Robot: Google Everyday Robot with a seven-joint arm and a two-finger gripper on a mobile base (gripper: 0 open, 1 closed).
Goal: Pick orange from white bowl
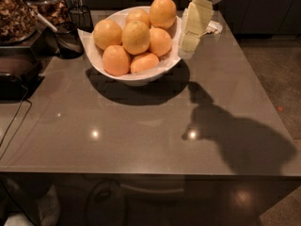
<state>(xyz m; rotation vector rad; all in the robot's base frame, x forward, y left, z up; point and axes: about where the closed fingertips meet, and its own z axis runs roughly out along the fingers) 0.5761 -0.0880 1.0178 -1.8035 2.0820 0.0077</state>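
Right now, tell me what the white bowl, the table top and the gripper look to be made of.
The white bowl: likely glazed ceramic, smooth and evenly white. The table top: grey-brown and polished, perhaps stone or laminate; it mirrors lamp spots. The gripper, beside the bowl's right rim: cream and matte, probably plastic or rubber.
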